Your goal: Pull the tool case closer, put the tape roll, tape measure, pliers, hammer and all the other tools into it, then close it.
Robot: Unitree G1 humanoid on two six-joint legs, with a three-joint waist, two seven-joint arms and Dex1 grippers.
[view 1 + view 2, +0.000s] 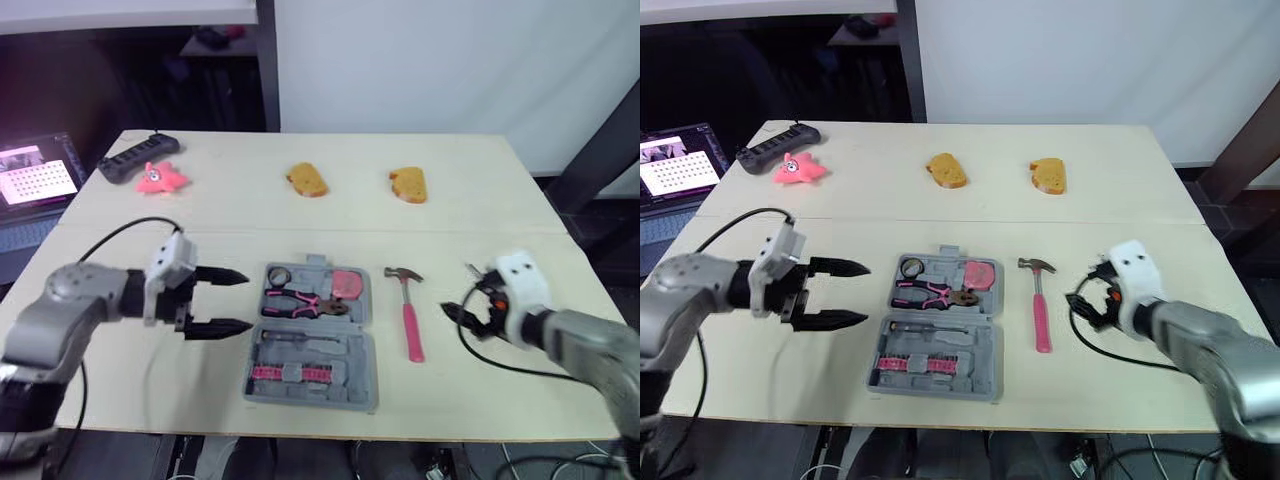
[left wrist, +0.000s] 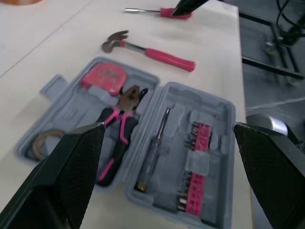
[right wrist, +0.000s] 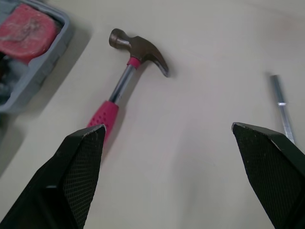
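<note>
The fingers (image 1: pixel 216 327) of the left gripper (image 1: pixel 228 301) are spread wide and grasp nothing, pointing right at the left edge of the open tool case (image 1: pixel 362 370), which sits near the middle of the table (image 1: pixel 450 230) by its near edge. In the case's far half lie the tape roll (image 1: pixel 279 275), pliers (image 1: pixel 300 301) and tape measure (image 1: pixel 346 284). Its near half holds a clear-handled screwdriver (image 2: pixel 155 152) and a row of pink bits (image 2: pixel 195 167). The left forearm reaches in from the near left, low over the table.

The right gripper (image 3: pixel 167 127) also has its fingers (image 3: pixel 71 181) parted and empty, aimed left at the hammer (image 1: pixel 408 315), which lies on the table just right of the case, head far. A red-handled screwdriver (image 2: pixel 162 11) lies beside this gripper. The right arm comes in from the near right.

Along the far side sit two bread pieces (image 1: pixel 307 180), a pink toy (image 1: pixel 158 178) and a black controller (image 1: pixel 138 157).
</note>
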